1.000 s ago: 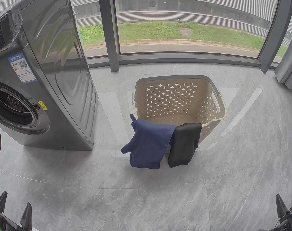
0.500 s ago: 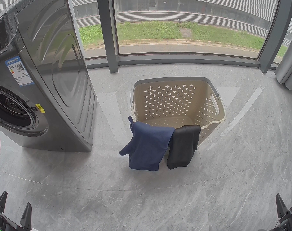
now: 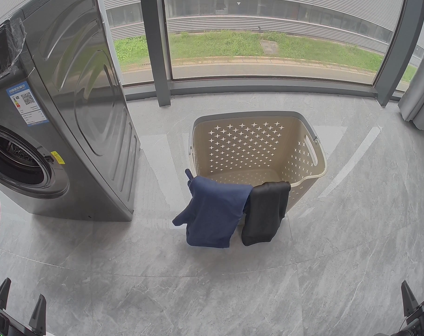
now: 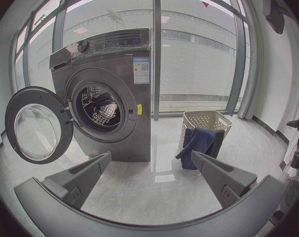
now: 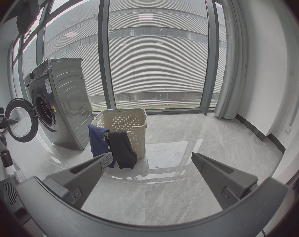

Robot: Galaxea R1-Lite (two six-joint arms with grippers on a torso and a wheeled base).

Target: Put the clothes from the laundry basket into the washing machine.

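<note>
We see 1 laundry basket (image 3: 258,116), 1 blue garment (image 3: 214,213) + 1 black garment (image 3: 265,211) over its rim, 1 washing machine (image 3: 81,117), all well ahead of left tool (image 4: 150,156) & right tool (image 5: 151,157): both wide open, empty.

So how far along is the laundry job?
Done: the washer door is open. In hand: nothing; both the left gripper and right gripper are open and empty. To do: the blue cloth and black cloth hang over the basket rim, and the drum looks empty.

grey tiled floor (image 3: 230,295), window (image 3: 268,29), curtain (image 3: 419,94)
</note>
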